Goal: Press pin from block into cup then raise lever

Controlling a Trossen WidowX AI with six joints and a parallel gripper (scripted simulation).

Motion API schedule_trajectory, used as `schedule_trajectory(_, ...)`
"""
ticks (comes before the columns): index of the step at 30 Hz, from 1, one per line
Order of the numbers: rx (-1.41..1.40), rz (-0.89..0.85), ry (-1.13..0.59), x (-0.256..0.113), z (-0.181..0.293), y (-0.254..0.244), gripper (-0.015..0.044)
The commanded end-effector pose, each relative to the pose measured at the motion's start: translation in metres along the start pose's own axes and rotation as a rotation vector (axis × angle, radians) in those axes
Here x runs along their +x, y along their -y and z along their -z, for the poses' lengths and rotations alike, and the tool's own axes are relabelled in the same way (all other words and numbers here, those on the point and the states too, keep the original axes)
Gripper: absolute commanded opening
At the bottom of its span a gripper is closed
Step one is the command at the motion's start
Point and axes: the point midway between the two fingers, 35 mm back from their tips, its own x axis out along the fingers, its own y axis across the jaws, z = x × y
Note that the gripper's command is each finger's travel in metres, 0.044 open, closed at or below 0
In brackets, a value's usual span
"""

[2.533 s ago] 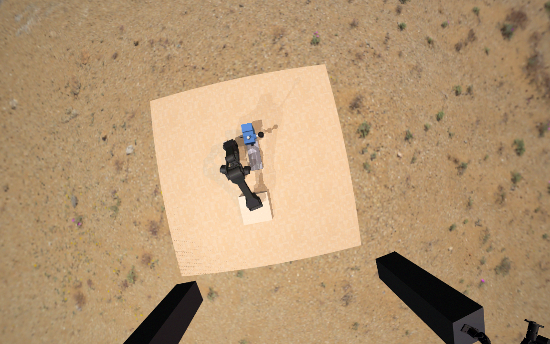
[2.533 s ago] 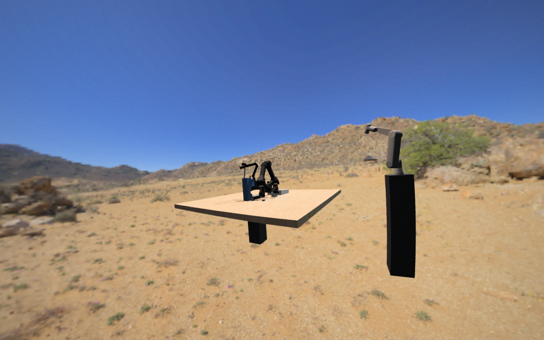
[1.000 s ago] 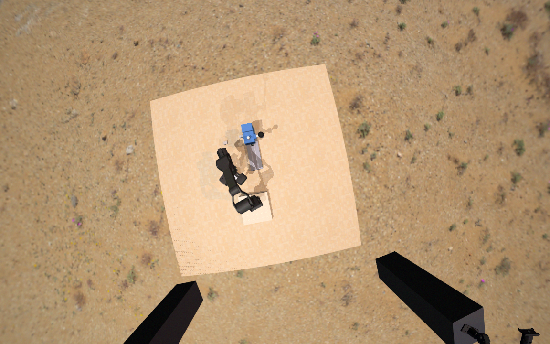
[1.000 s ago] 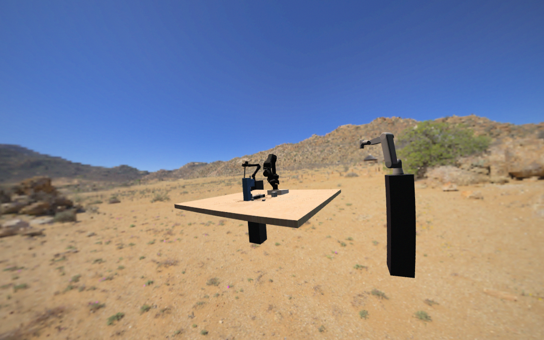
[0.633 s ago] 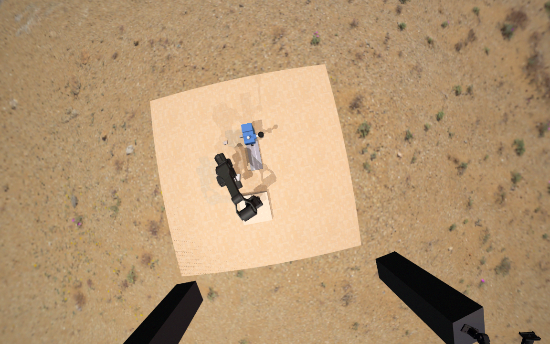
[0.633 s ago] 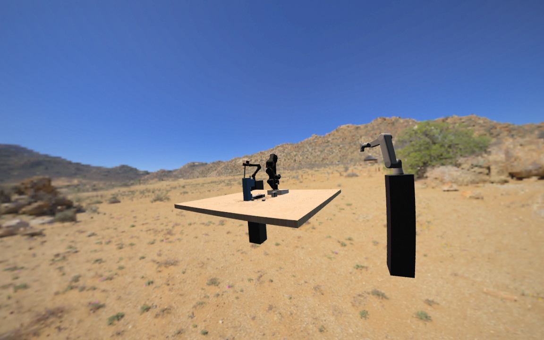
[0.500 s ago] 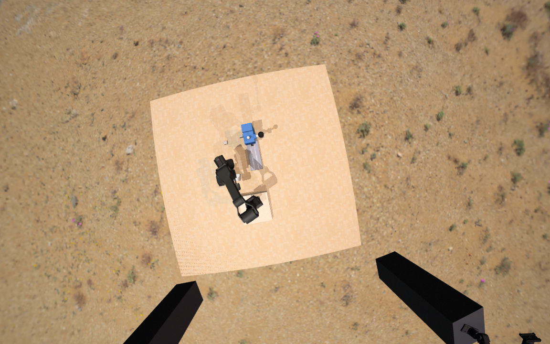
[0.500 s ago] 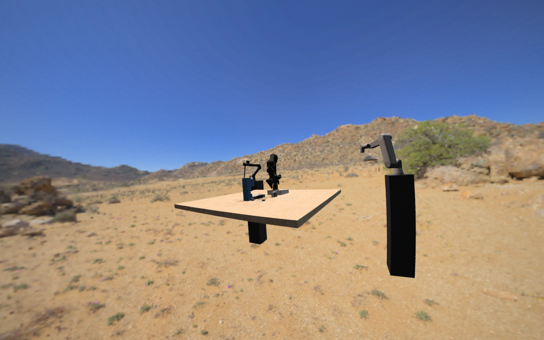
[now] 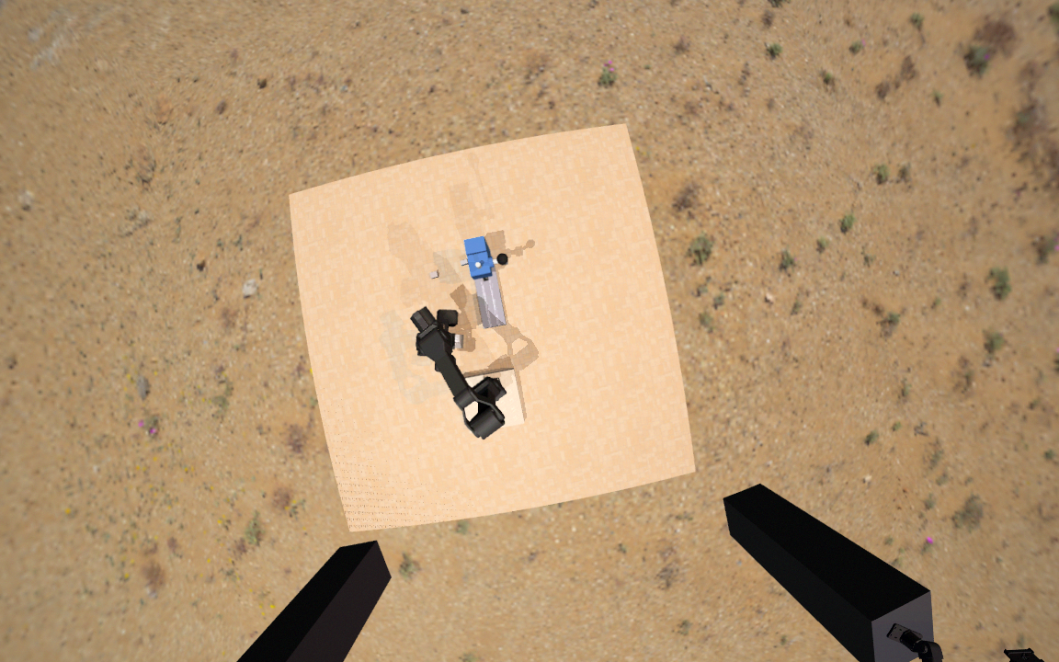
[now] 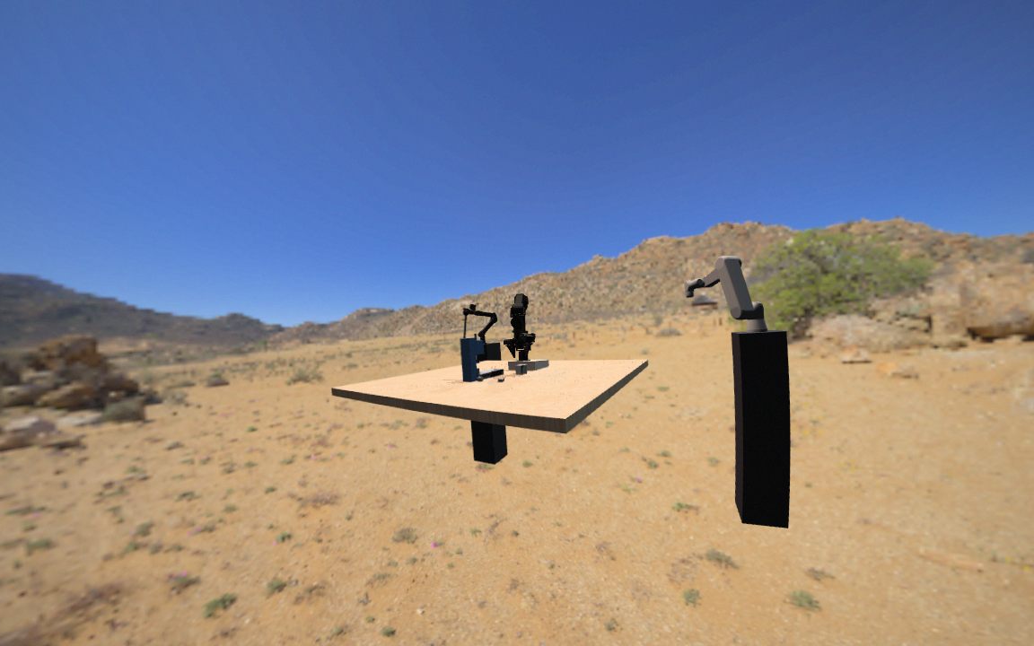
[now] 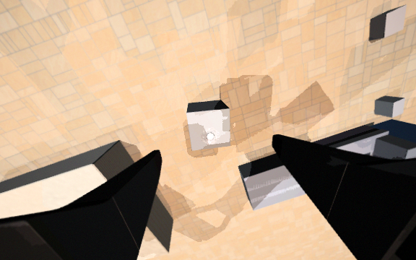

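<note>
A small light grey block with a bright pin in its top stands on the table. In the overhead view it shows as a small grey spot beside the arm. My gripper is open and empty. It hangs above the block, one finger on each side, not touching it. The press has a blue head, a black lever knob and a long grey bed. The bed lies just right of the block. I cannot make out the cup.
Two small grey cubes lie on the table beyond the block. The arm's base stands on a pale pedestal. Black pillars stand beside the table.
</note>
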Motion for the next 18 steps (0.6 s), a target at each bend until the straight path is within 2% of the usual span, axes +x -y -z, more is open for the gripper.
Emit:
schedule_trajectory(1, 0.014, -0.002, -0.011, 0.012, 0.002, -0.002, 0.0440)
schedule_trajectory(18, 0.014, -0.002, -0.011, 0.038, 0.002, -0.001, 0.0440)
